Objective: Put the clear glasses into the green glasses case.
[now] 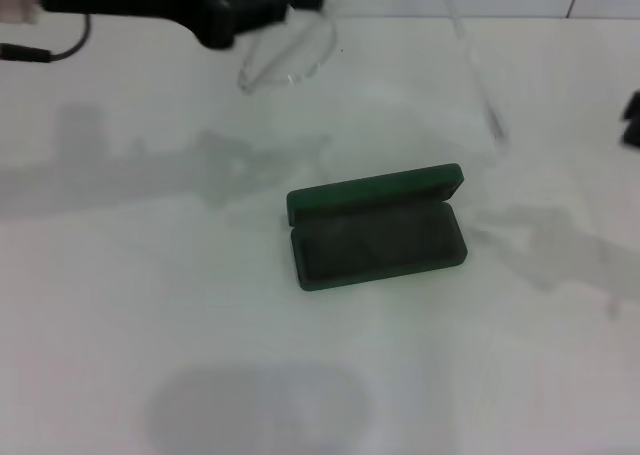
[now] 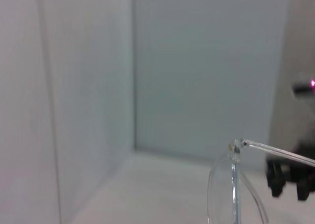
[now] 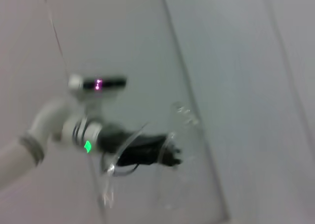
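Note:
The green glasses case (image 1: 377, 228) lies open on the white table, lid (image 1: 375, 190) standing up at its far side and the dark lining empty. The clear glasses (image 1: 292, 53) hang in the air above the far left of the table. My left gripper (image 1: 268, 3) is shut on their frame. One long temple arm (image 1: 478, 70) slants away toward the right. The left wrist view shows a lens and hinge (image 2: 235, 171) close up. From the right wrist view, the left gripper (image 3: 165, 154) shows with the glasses (image 3: 181, 116). My right gripper (image 1: 632, 120) is moving at the right edge, half open and close to the glasses.
The white table (image 1: 150, 305) runs all round the case. A pale wall (image 2: 206, 61) with a corner closes off the back. The right gripper (image 2: 290, 177) shows dark in the distance in the left wrist view.

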Robot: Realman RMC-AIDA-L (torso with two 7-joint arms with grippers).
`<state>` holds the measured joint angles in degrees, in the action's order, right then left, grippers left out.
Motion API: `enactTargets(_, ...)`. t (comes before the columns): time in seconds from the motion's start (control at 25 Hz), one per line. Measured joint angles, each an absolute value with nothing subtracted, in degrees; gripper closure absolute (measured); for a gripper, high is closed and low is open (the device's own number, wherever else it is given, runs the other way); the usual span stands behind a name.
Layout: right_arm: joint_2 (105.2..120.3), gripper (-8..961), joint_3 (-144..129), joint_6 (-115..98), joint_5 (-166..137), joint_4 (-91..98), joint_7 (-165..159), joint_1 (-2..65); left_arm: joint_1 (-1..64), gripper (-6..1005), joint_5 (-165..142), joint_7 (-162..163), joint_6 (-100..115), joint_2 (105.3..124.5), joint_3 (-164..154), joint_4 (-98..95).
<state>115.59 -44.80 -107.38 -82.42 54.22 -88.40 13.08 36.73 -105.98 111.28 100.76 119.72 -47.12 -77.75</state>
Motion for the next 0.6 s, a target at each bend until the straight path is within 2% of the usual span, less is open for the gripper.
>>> enactTargets(0.32, 115.39, 794, -38.03, -113.01, -81.0, 52.88, -79.72, 12.83, 30.41, 930, -93.37, 112.88, 101.95, 118.13, -43.61, -70.21)
enactTargets(0.56, 115.66, 960, -39.25, -118.9, -80.4, 53.48, -79.18, 18.26, 28.4, 930, -91.12, 112.67, 107.3, 118.88, -45.02, -66.17)
enactTargets(0.6, 115.69, 959, -39.3, -119.46, -79.87, 53.47, -79.39, 19.04, 27.93, 930, -91.34, 112.5, 107.46, 118.94, -46.04, -65.93)
